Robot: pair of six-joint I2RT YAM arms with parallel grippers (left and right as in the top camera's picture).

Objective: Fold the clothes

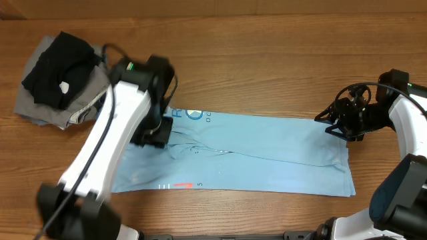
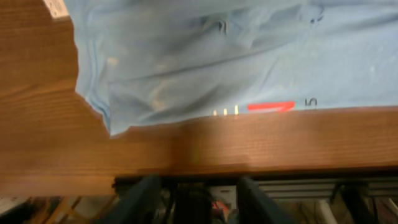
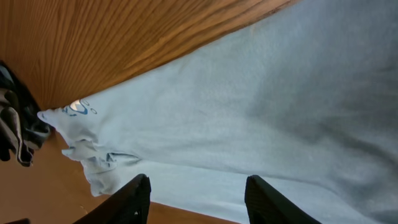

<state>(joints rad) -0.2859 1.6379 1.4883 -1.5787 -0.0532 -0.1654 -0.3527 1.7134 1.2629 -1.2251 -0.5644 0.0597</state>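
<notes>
The light blue T-shirt (image 1: pixel 253 150) lies folded into a long band across the table's middle, with blue lettering at its far left. It fills the top of the left wrist view (image 2: pixel 249 62) and most of the right wrist view (image 3: pixel 249 112). My left gripper (image 1: pixel 152 137) hovers over the shirt's left end, open and empty (image 2: pixel 196 199). My right gripper (image 1: pixel 333 123) is at the shirt's far right corner, open and empty, with the cloth below its fingers (image 3: pixel 198 199). Black and grey garments (image 1: pixel 60 77) sit piled at the far left.
The wooden table's front edge (image 2: pixel 249 171) runs just below the shirt, with the robot base frame beyond it. The pile of dark clothes also shows at the left edge of the right wrist view (image 3: pixel 15 130).
</notes>
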